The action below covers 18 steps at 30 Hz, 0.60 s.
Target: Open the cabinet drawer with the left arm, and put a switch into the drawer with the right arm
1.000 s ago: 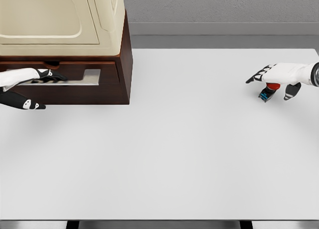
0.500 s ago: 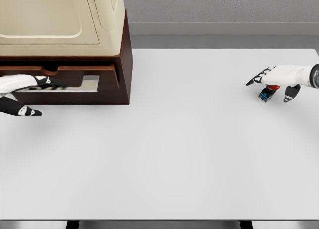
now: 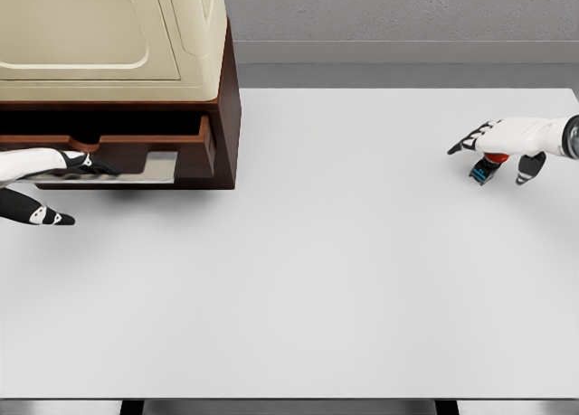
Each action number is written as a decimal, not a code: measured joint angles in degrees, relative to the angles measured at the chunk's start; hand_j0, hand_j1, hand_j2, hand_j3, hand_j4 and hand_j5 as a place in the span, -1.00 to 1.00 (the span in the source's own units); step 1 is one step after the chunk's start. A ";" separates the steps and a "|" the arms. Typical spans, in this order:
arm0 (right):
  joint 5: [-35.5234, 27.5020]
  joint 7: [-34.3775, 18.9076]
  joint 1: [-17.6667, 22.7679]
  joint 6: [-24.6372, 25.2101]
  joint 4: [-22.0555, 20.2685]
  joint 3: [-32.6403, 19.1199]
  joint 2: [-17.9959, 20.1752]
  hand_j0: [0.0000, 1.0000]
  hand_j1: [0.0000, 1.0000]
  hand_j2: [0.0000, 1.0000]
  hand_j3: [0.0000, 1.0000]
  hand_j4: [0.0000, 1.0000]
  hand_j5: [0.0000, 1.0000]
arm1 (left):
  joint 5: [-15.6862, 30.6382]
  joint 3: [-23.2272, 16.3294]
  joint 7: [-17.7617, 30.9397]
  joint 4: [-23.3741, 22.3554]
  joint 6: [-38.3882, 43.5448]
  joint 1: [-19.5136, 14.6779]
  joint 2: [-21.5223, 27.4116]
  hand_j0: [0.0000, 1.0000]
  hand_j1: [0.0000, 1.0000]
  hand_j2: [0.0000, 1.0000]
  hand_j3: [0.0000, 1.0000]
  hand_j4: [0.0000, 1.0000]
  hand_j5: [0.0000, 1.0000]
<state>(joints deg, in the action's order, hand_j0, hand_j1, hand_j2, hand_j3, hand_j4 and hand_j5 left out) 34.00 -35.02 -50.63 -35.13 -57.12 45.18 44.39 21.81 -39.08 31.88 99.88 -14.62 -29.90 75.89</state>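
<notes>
Switch (image 3: 488,165) under right robot hand (image 3: 500,145), far right of counter (image 3: 362,270); drawer (image 3: 136,157) far left, part open.

Right fingers curl loosely over the switch, red and blue bits showing below the palm; looks gripped, not certain. Left robot hand (image 3: 56,162) has fingers hooked at the drawer front under the cabinet (image 3: 118,44), thumb hanging clear below. Drawer lies well to the left of the switch, across the whole counter, so the right arm carries it leftward. Drawer's long axis runs left-right.
</notes>
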 measured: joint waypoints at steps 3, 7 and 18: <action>0.01 0.00 0.00 0.00 0.05 0.01 -0.04 1.00 1.00 1.00 1.00 1.00 1.00 | 0.17 -0.99 0.30 0.08 -1.12 0.01 0.34 0.49 0.49 0.49 0.49 0.49 0.49; 0.02 0.00 0.00 0.00 0.07 0.03 -0.06 1.00 1.00 1.00 1.00 1.00 1.00 | 0.83 -1.72 0.12 0.16 -1.67 0.01 0.78 0.49 0.49 0.49 0.49 0.49 0.49; 0.23 0.00 -0.09 0.00 0.08 0.04 -0.51 1.00 1.00 1.00 1.00 1.00 1.00 | 1.78 -3.12 2.67 0.25 -6.10 0.01 3.17 0.51 0.51 0.51 0.51 0.51 0.51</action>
<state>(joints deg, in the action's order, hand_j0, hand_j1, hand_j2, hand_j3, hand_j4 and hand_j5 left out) 34.22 -35.02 -50.71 -35.13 -57.04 45.22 43.89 23.59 -42.20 34.55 100.13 -20.72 -29.88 79.06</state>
